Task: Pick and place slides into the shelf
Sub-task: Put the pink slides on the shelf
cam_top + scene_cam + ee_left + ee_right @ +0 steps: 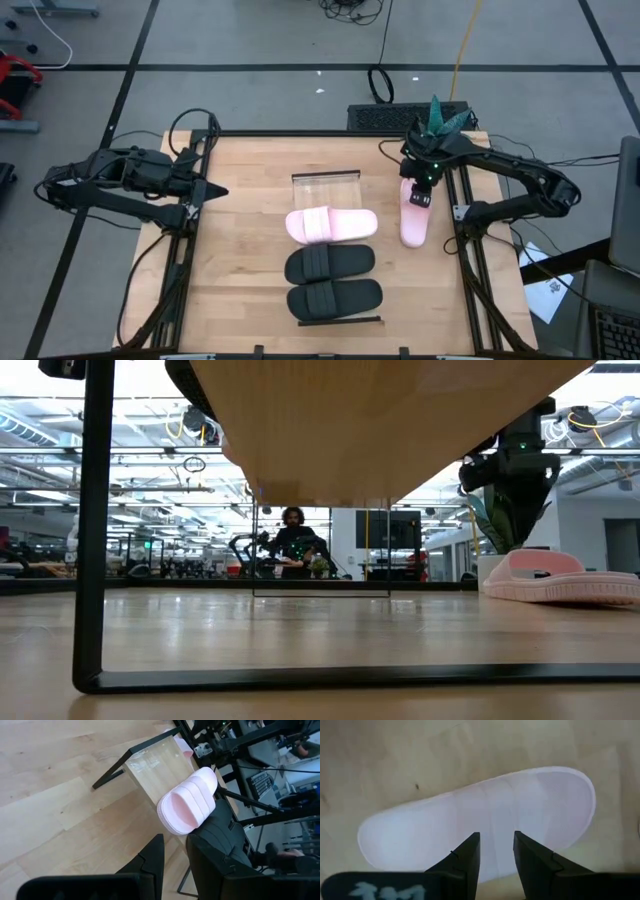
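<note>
The shelf (325, 185) lies across the middle of the table and carries one pink slide (332, 225) and the two black slides (330, 263) (335, 298), side by side. The second pink slide (411, 222) lies sole down on the tabletop near the right edge. My right gripper (421, 190) hangs over its far half. In the right wrist view the gripper (495, 847) is open, pointing down at the slide's strap (505, 815); no touch shows. My left gripper (208, 190) waits open at the table's left edge, pointing toward the shelf (160, 770) and the pink slide on it (190, 802).
A teal plant-like object (440, 115) stands on the table at its far right corner and a dark mat (385, 117) sits just beyond the table's far edge, near my right arm. The low view looks under the shelf plank (400, 420) past its dark frame leg (90, 560); a person (292, 545) stands far back in the room.
</note>
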`<act>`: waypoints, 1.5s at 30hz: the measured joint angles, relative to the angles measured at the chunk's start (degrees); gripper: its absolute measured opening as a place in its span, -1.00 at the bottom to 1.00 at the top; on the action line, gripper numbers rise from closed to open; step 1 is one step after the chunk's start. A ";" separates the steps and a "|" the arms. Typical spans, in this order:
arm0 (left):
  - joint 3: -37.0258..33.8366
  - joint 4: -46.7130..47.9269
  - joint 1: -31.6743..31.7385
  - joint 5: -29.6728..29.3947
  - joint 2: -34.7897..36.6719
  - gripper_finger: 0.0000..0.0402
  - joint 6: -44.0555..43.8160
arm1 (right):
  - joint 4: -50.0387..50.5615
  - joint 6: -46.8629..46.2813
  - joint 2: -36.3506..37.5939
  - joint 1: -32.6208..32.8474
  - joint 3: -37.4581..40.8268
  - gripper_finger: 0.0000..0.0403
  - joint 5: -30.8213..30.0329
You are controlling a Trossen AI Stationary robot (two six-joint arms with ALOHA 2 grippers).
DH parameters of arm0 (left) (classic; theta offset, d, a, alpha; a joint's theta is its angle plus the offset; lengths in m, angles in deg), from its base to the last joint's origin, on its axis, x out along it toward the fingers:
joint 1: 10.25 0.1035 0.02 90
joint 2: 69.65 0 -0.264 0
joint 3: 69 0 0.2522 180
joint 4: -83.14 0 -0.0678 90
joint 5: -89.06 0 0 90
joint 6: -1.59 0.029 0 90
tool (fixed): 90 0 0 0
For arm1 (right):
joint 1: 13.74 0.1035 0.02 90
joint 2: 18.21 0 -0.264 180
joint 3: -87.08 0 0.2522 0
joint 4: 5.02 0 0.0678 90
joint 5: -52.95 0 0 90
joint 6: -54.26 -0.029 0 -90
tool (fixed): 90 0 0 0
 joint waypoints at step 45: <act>0.00 0.00 0.00 -0.02 -0.09 -0.59 -2.86 | -2.80 16.57 -6.37 -8.34 -1.73 -0.46 4.91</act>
